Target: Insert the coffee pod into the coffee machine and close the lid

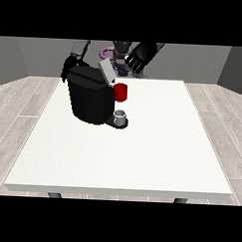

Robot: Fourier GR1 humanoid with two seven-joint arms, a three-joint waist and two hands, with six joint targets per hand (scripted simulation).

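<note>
Coffee machine (90,99) on white surface (141,154), lid (106,71) tilted open. Coffee pod not discernible; whether already inserted, cannot tell. Hand at view's right (136,59) raised just beside lid, fingers curled, nothing seen held. Hand at view's left (67,68) behind machine, fingers: cannot tell. Lid best pressed down squarely. Grey cup (120,116) under spout, contents unseen.

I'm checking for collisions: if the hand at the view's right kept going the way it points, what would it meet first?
Probably the coffee machine; that hand points down toward it, though depth is unclear.
</note>
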